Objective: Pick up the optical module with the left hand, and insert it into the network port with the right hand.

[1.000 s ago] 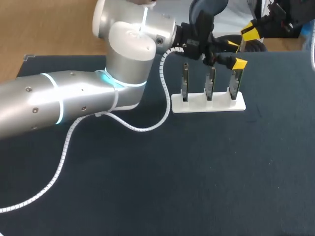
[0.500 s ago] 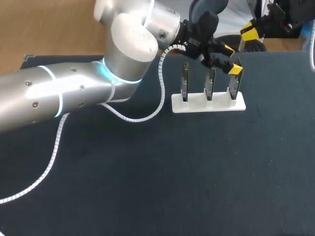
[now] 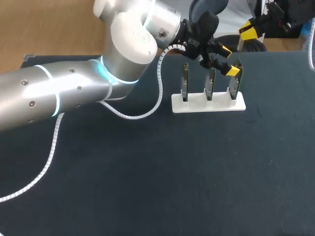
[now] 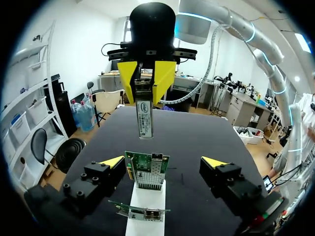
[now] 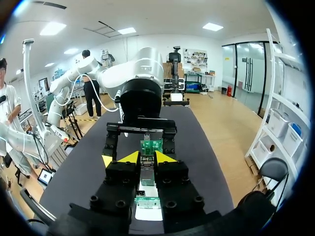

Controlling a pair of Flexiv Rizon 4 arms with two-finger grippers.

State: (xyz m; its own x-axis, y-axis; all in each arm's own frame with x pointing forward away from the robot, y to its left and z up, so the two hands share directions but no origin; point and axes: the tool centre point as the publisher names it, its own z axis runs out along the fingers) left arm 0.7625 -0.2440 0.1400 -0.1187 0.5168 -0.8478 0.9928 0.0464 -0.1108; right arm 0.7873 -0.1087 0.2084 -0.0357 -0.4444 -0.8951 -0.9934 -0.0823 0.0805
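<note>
The optical module (image 4: 144, 112), a slim metal bar, hangs downward in my right gripper (image 4: 147, 81), which is shut on its upper end; in the right wrist view it sits between the yellow tips of the same gripper (image 5: 142, 158). In the head view my right gripper (image 3: 248, 32) is at the table's far right edge. A white stand (image 3: 216, 104) carries three upright network cards (image 3: 210, 83). My left gripper (image 3: 229, 60) hovers open over the stand's right end. A green card (image 4: 146, 169) stands between its wide-spread fingers (image 4: 112, 162), untouched.
My big silver left arm (image 3: 74, 93) crosses the left half of the dark table with a white coiled cable (image 3: 54, 147) trailing beneath it. A second card (image 4: 140, 212) stands nearer on the stand, under the left gripper.
My left arm has swung its elbow up and back, and its gripper has shifted slightly left and down over the rightmost card. The right gripper keeps hold of the module in about the same place.
</note>
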